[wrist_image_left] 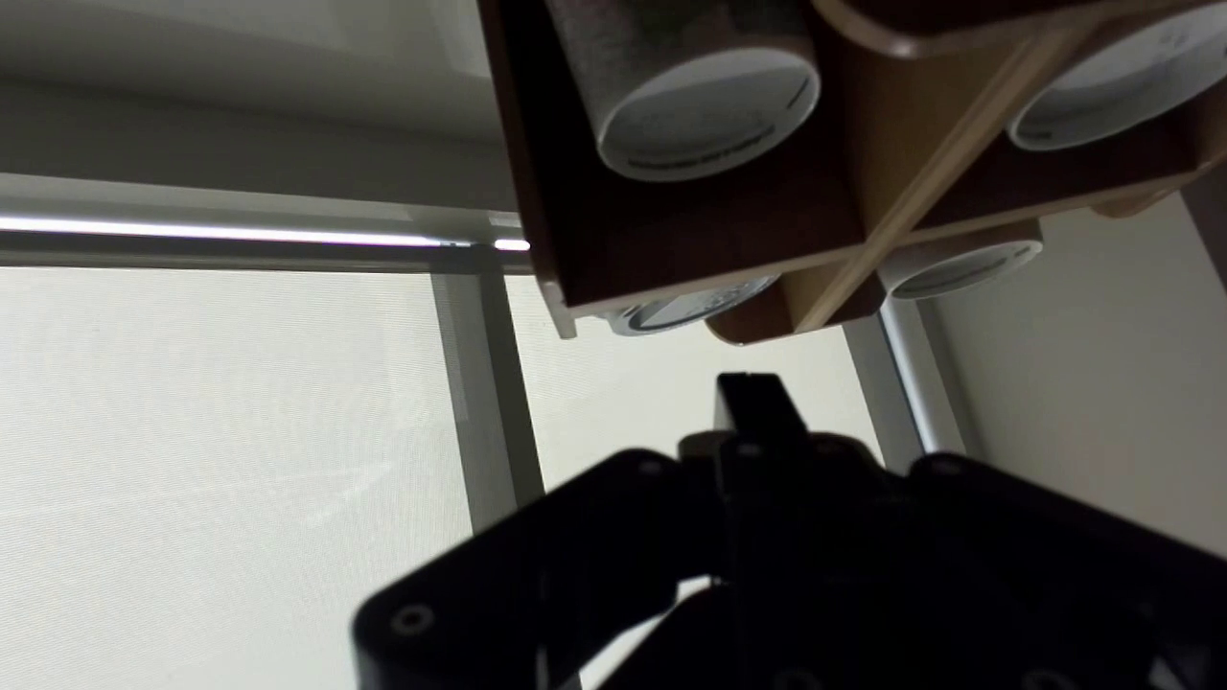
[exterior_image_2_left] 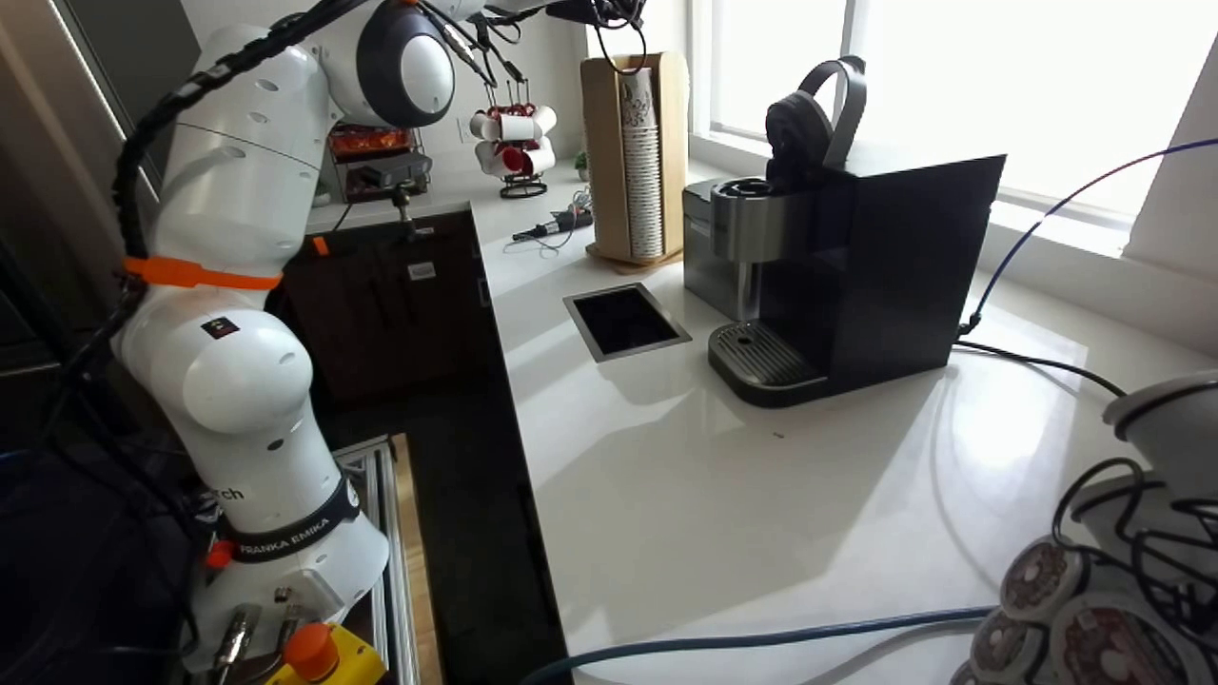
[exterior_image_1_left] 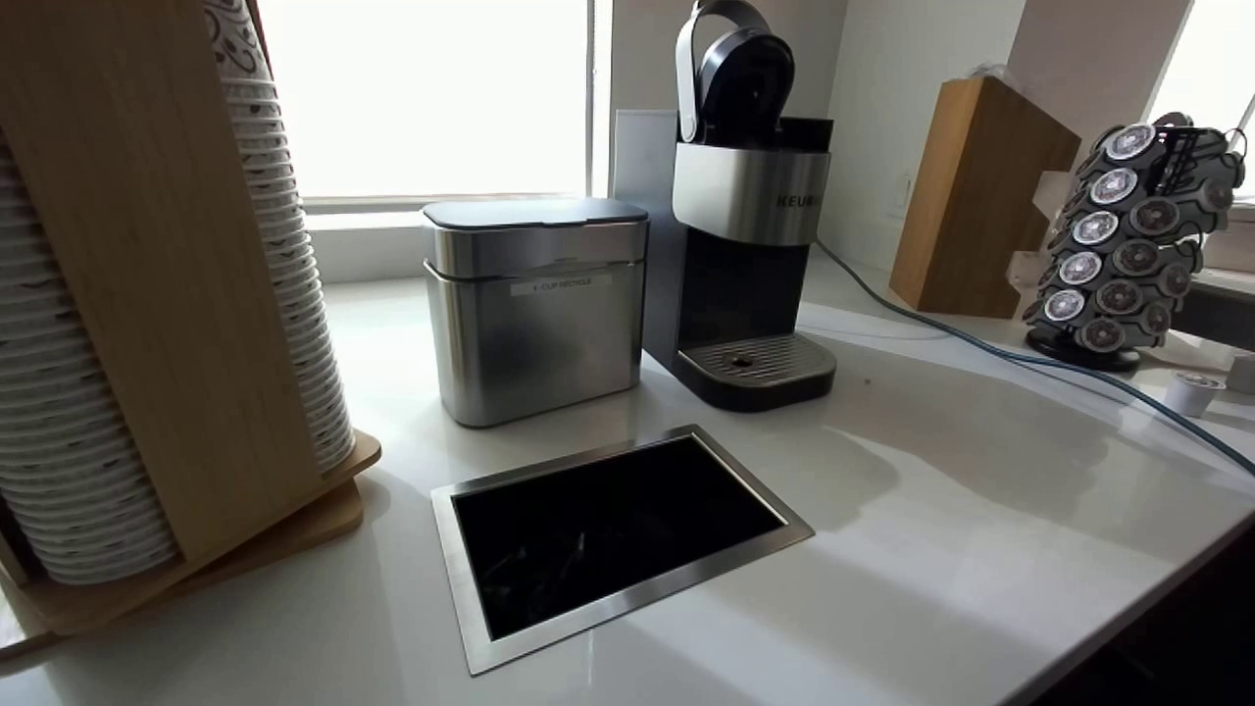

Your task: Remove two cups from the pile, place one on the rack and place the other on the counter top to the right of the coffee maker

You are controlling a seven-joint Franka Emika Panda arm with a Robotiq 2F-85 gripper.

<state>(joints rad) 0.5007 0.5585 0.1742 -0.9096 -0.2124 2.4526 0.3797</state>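
Observation:
The pile [exterior_image_1_left: 294, 255] of white cups stands upside down in a light wooden holder [exterior_image_2_left: 601, 162]. It also shows in an exterior view [exterior_image_2_left: 645, 190]. In the wrist view I see cup bottoms [wrist_image_left: 709, 115] in the holder's compartments. My gripper [wrist_image_left: 750, 383] has its fingertips together, with nothing between them, apart from the cups. In an exterior view the gripper [exterior_image_2_left: 595, 11] is partly cut off, above the holder. The coffee maker [exterior_image_1_left: 750, 196], lid raised, stands on the white counter top [exterior_image_1_left: 941, 549]; its drip tray is a dark slatted rack [exterior_image_1_left: 760, 361].
A metal canister [exterior_image_1_left: 539, 324] stands between the holder and the coffee maker. A steel-framed opening [exterior_image_1_left: 799, 529] lies in front. A capsule carousel [exterior_image_1_left: 1128, 235], a wooden box [exterior_image_1_left: 980, 196] and a blue cable [exterior_image_1_left: 1020, 356] are at one side. A mug stand [exterior_image_2_left: 523, 181] is beyond the holder.

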